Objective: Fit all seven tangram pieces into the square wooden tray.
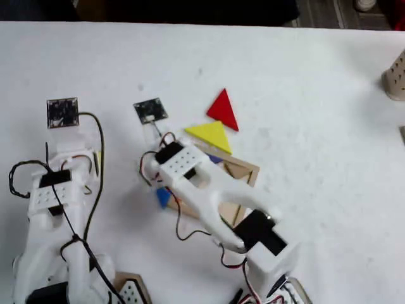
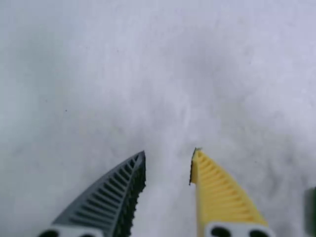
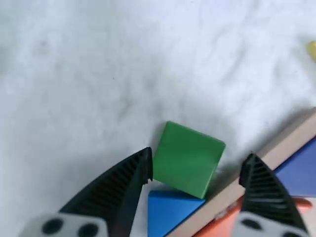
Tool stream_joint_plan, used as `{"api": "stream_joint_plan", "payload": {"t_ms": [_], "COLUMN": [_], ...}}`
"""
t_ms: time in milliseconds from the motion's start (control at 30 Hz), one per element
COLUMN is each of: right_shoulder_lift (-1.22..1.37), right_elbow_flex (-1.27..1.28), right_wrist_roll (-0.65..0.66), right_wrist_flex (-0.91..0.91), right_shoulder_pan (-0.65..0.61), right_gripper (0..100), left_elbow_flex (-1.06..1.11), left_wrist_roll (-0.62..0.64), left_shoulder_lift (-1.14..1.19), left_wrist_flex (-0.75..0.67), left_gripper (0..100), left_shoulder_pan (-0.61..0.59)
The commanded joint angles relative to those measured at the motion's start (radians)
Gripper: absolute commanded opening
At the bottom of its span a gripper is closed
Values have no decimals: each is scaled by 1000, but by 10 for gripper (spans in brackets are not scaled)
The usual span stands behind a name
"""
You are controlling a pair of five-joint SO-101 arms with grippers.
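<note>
White tabletop (image 1: 304,95) is spread under both arms, with wide bare room to the far left and all along the right, where one beige perforated object (image 1: 395,76) is cut by the edge. One square wooden tray (image 1: 253,170) is seen near the middle, largely covered by the right arm (image 1: 209,190). Six coloured pieces can be counted across the views. In the high view, one red triangle (image 1: 223,109) is set farthest out, apart from the tray, and one yellow triangle (image 1: 210,135) is placed just beside the tray's far corner. The right wrist view adds what the arm hides from above: one green square (image 3: 187,159) lying on the table outside the tray, just beside its rim, one blue triangle (image 3: 168,210) touching the square and against the rim, and, inside the tray, one blue piece (image 3: 301,170) and one orange piece (image 3: 222,229). The right gripper (image 3: 198,157) is spread wide, one finger at each side of the green square, with nothing gripped. The left gripper (image 2: 169,153) is held over bare table to the left, its grey and yellow fingers parted, and nothing is held between them.
</note>
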Motion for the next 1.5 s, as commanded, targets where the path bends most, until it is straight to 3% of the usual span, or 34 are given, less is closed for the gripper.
{"api": "stream_joint_plan", "payload": {"t_ms": [0, 267, 733, 900, 1067, 1100, 1467], "right_shoulder_lift": [-12, -7, -136, -371, -519, -535, -452], "right_elbow_flex": [-52, -25, 57, 203, 440, 477, 597], "right_wrist_roll": [-5, 6, 331, 453, 476, 477, 477], "right_wrist_flex": [39, 166, 127, 214, 93, 88, -125], "right_shoulder_pan": [-4, -39, -88, 1, 177, 199, 297], "right_gripper": [287, 286, 129, 118, 8, 23, 17], "left_elbow_flex": [-18, -18, -18, -17, -17, -17, -17], "left_wrist_roll": [-6, -6, -6, -6, -6, -6, -8], "left_shoulder_lift": [2, 2, 2, 2, 2, 2, 2], "left_wrist_flex": [-28, -28, -26, -25, -25, -25, -21], "left_gripper": [181, 181, 181, 181, 181, 181, 181], "left_shoulder_pan": [18, 18, 19, 19, 19, 19, 28]}}
